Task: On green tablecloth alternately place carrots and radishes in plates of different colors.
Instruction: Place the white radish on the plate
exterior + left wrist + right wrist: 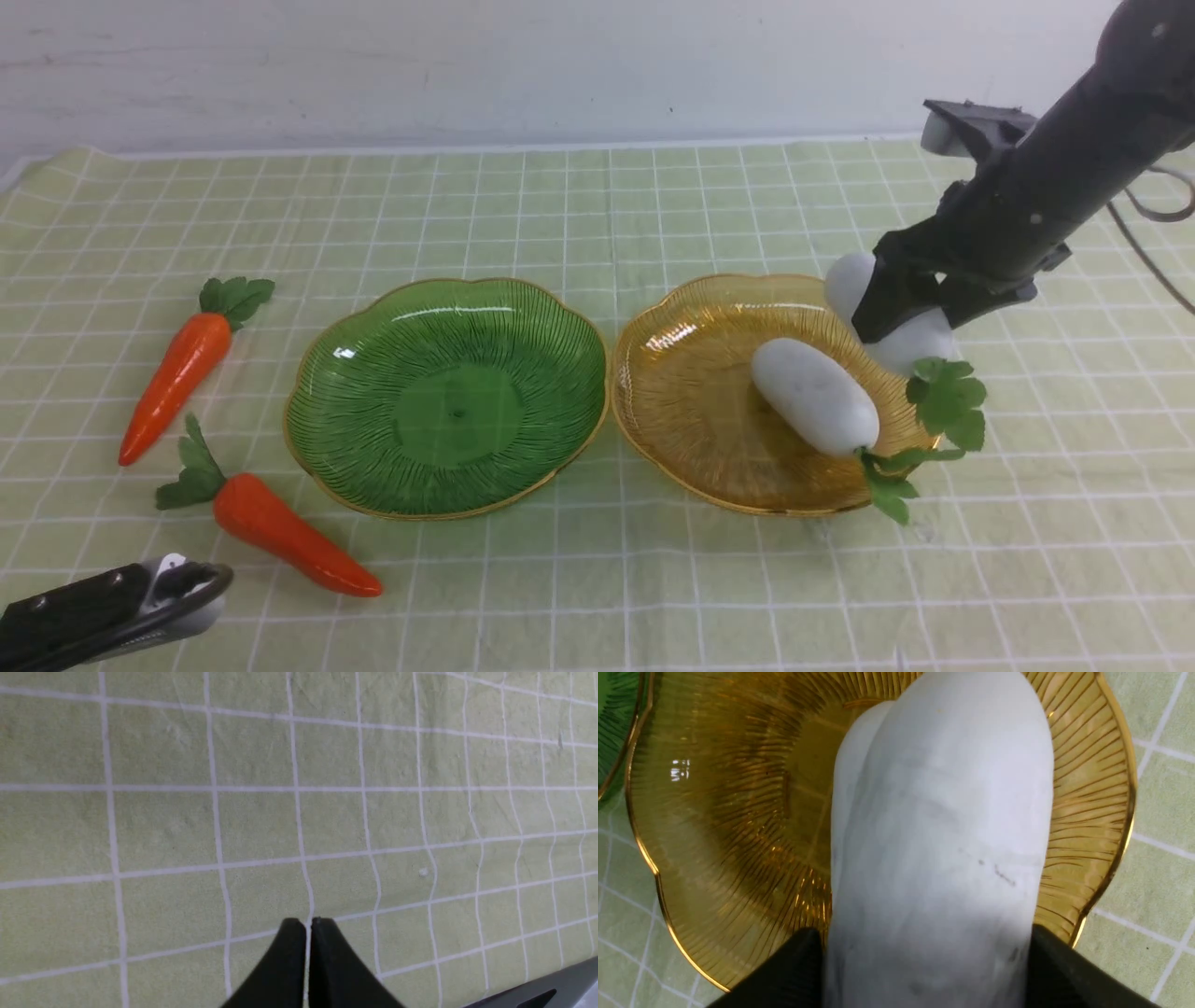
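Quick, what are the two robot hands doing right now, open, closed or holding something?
Left gripper: closed, holding nothing.
Right gripper: holding a white radish above the amber plate.

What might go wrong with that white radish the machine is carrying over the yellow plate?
The held radish hangs above the radish already lying in the amber plate; lowered straight down, it might land on it and roll. Its leaves reach beyond the rim, so it could settle half off the plate. The right hand grips a smooth, rounded body, so it may slip.
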Tool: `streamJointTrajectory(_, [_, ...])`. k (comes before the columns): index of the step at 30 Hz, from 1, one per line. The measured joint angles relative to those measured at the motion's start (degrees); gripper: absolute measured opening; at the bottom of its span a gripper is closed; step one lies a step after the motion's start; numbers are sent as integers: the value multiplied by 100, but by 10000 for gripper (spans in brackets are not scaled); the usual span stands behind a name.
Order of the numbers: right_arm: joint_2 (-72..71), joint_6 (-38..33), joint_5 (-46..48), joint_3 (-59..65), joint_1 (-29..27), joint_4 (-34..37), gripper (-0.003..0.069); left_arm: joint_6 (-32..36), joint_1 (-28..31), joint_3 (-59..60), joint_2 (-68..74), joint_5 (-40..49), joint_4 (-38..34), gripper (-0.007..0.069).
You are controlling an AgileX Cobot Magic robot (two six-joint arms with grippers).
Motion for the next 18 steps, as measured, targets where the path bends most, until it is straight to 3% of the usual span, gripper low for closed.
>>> streamJointTrajectory(4, [0,110,4,0,21,-60,524,0,0,0,0,-5,0,-3])
streamJointTrajectory(9, [0,456,4,0,21,-282,654,0,0,0,0,-5,0,-3])
streamJointTrajectory(14, [0,697,4,0,21,-425,674,-16,0,0,0,-11,0,-3])
streamJointTrajectory(18, [-91,985,10,0,21,-449,650,-17,0,-46,0,-30,15,0])
